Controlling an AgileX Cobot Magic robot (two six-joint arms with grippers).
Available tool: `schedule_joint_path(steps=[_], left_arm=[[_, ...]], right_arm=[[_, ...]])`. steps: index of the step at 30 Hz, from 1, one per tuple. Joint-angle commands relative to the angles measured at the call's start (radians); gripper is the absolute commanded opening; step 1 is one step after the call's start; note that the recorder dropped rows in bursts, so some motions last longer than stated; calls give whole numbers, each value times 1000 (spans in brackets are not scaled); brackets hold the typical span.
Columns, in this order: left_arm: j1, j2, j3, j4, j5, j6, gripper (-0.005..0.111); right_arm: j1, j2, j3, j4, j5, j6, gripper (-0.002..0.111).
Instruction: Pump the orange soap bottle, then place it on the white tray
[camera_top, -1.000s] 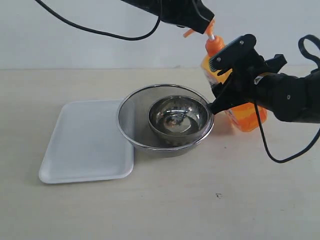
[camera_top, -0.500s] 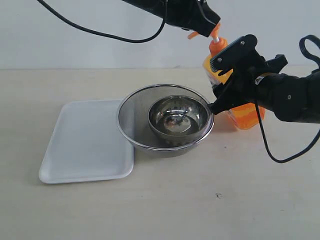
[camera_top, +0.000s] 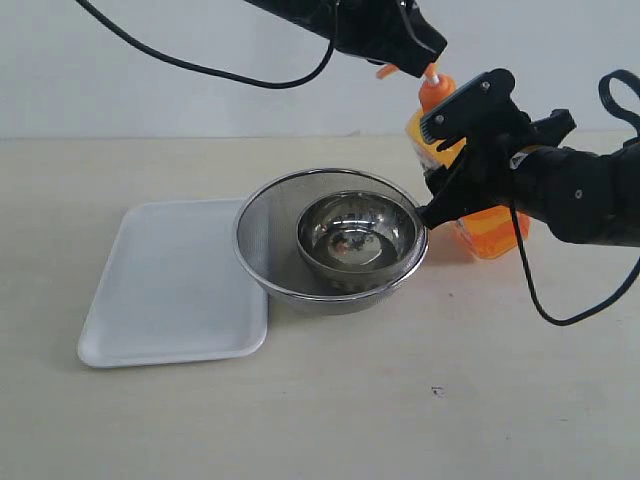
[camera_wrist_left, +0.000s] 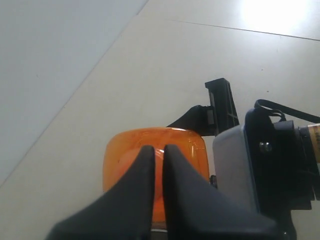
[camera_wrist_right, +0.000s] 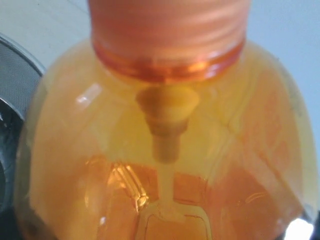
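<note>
The right end effector (camera_top: 430, 170) clamps the body of the orange soap bottle (camera_top: 492, 228), its jaws spread to the bottle's width. The left end effector (camera_wrist_left: 158, 151), its 2 fingers almost touching and gripping nothing, sits over the pump head (camera_top: 383, 69). For a clean pump, the left should probably press straight down the stem while the right braces the body. The bottle is translucent orange and tilted, just beside the mesh strainer (camera_top: 262, 240). The white tray (camera_top: 170, 290) lies on the strainer's opposite side.
</note>
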Motion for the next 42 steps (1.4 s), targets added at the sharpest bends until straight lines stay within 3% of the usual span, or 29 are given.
schedule_joint_path(steps=[1, 20, 42], left_arm=[[-23, 68, 34, 72, 126, -6, 5], [-21, -10, 32, 72, 76, -6, 5], [-15, -329, 32, 85, -40, -6, 5]], right_arm=[[18, -7, -11, -43, -17, 25, 0], [18, -7, -11, -43, -17, 25, 0], [18, -7, -11, -43, -15, 2, 0]])
